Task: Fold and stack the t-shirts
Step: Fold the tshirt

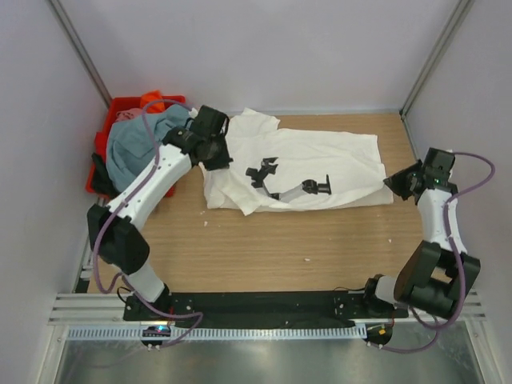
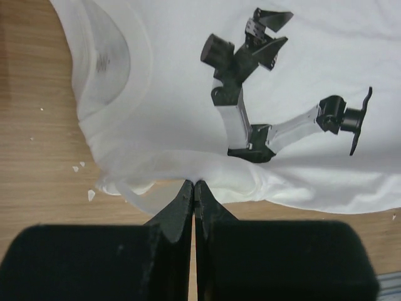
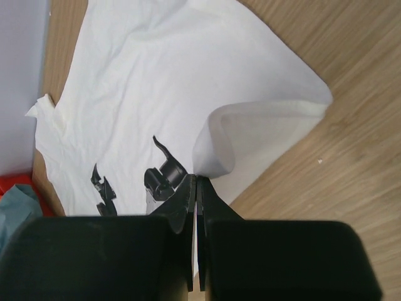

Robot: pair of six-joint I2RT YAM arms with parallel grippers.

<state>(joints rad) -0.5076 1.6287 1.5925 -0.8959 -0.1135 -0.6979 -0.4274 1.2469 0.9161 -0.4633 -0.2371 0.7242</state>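
Clearance first: bare wood [image 1: 280,248] runs the full width of the near half of the table, from the arm bases up to the shirt's near edge. It is open apart from a few white specks [image 2: 81,167]. The walls [image 1: 48,120] close in at left, right and back.

The left gripper [image 2: 193,185] has its fingers pressed together, with the tips nipping the bunched near edge of the white t-shirt [image 2: 313,37] at its left end. The collar [image 2: 106,63] sits just left of the tips and the black print [image 2: 241,94] just beyond them.

The right gripper [image 3: 195,182] also has its fingers pressed together, pinching the hem at the shirt's right end. Cloth curls up off the tips in a loop, and the rest lies flat beyond.

The white t-shirt is spread left to right over the far half of the table, print up, spanning between the two grippers. Its near edge is rumpled at the left. At the right end, wood shows between the hem and the right wall. A strip of wood also shows behind the shirt's right part, short of the back wall.

The red crate [image 1: 98,156] sits in the far left corner against the left wall, well apart from the right gripper. A grey-blue shirt [image 1: 132,148] is heaped in it, with an orange shirt [image 1: 152,100] at its far side — the left arm reaches past the crate's right side.
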